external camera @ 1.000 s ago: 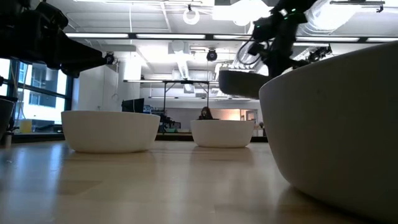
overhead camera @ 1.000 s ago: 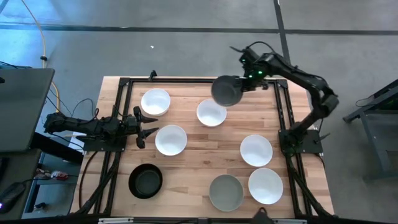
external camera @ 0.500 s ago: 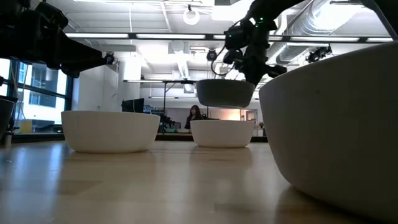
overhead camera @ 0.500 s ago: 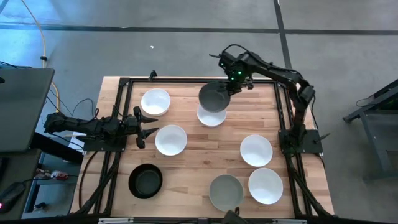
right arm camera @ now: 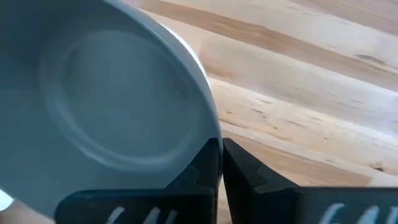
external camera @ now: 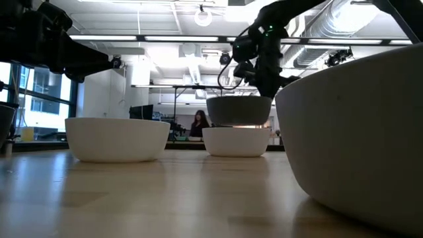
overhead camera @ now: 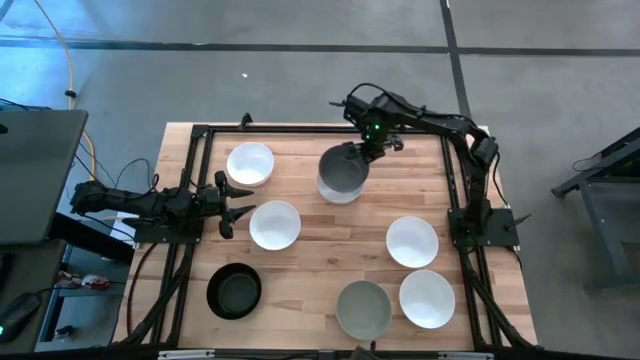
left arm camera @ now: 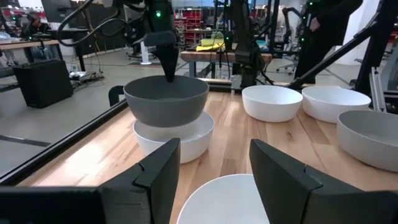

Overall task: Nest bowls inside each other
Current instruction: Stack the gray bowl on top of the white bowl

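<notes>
Right gripper [overhead camera: 368, 140]: pinched tight on the far rim of the grey bowl [overhead camera: 343, 169], fingers pressed together over the wall; arm stretched in from the right toward the far middle of the table [overhead camera: 320, 262].
Grey bowl: carried leftward and down within the last second, from just beyond and right of the white bowl to directly over it; now just above it in the low view, level.
White bowl beneath: far centre, mostly covered from above, only its near edge showing.
Meaning for the task: first pair close to nested; seems to need only lowering in and a release, then a lift clear without dragging the rim.
Left gripper [overhead camera: 232, 205]: fingers spread, nothing between them, unmoved at the left edge, just beside a white bowl at left centre [overhead camera: 274, 224].
Other bowls: white one at far left [overhead camera: 250, 163]; black one at near left [overhead camera: 234, 291]; second grey one at near centre [overhead camera: 363, 308]; two white ones at right [overhead camera: 412, 241] and near right [overhead camera: 427, 298]; all single, well apart.
Remaining: six bowls not yet stacked.
Risk: rim pinch off-centre, so the grey bowl could tip on release.
</notes>
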